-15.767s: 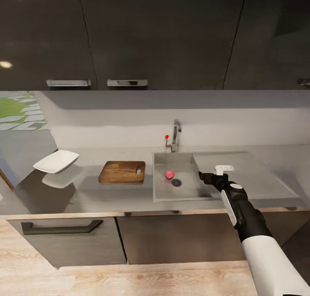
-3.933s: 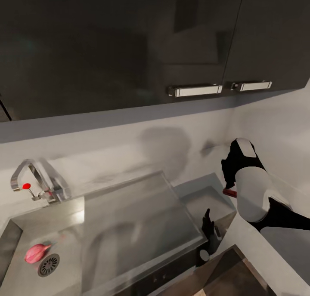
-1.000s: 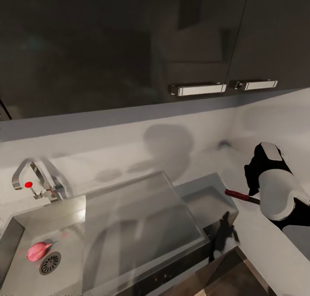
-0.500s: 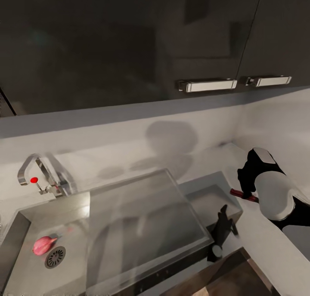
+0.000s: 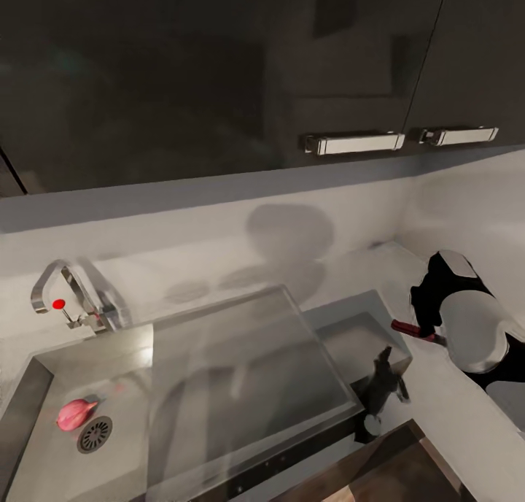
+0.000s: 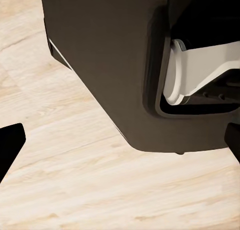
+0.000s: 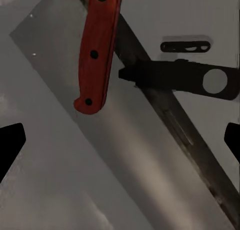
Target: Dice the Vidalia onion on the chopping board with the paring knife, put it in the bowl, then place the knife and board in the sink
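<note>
A pink onion (image 5: 76,413) lies in the sink (image 5: 44,385) beside the tap (image 5: 69,294); the right gripper (image 5: 430,319) is near the paring knife (image 5: 413,331).

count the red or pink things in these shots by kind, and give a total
onion in the sink: 1
tap knob: 1
knife handle, near the right gripper: 1
total: 3
</note>
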Robot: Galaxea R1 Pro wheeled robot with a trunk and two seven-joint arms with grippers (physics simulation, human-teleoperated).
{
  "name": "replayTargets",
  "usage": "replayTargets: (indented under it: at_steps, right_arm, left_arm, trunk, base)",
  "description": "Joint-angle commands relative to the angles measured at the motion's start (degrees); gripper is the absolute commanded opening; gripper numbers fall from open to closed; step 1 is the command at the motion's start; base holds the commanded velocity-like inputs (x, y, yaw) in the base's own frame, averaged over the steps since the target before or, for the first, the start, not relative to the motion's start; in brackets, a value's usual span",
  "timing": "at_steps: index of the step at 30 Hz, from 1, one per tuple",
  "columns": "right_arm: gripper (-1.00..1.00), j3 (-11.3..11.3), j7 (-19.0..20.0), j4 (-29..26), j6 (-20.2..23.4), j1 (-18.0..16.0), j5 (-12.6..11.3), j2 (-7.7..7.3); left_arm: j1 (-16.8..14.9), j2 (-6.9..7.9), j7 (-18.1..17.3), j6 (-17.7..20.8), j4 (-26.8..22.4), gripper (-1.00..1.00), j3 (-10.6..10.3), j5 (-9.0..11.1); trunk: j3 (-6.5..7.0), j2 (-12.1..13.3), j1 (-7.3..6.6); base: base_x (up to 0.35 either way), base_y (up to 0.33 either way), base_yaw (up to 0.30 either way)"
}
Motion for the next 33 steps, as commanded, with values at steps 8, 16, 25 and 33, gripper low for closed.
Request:
replayTargets:
  at_steps: [8,16,25,33]
  right_arm:
    - [1.0,-0.17,-0.34,-0.07,0.61,-0.12,0.06,-4.03]
    - [1.0,-0.17,-0.24,-0.07,0.58,-0.13,0.06,-4.34]
    - [1.0,-0.07,0.38,-0.07,0.58,-0.13,0.06,-3.71]
    - [1.0,-0.07,0.47,-0.07,0.58,-0.13,0.06,-3.58]
  left_arm:
    - [0.02,0.0,-0.05,-0.01,-0.1,1.0,-0.01,0.02]
    - [0.02,-0.05,-0.04,-0.01,-0.1,1.0,-0.01,0.02]
    - [0.02,-0.09,-0.05,-0.01,-0.1,1.0,-0.02,0.02]
    - [0.02,-0.17,-0.04,-0.01,-0.12,1.0,-0.04,0.02]
  trunk:
    - [-0.11,-0.1,0.03]
    - [-0.53,-0.1,0.03]
    - [-1.34,-0.1,0.03]
    - [-1.79,-0.1,0.03]
  base:
    - [0.0,0.0,0.003]
    - [0.0,0.0,0.014]
    - [0.0,0.0,0.0]
    - [0.0,0.0,0.0]
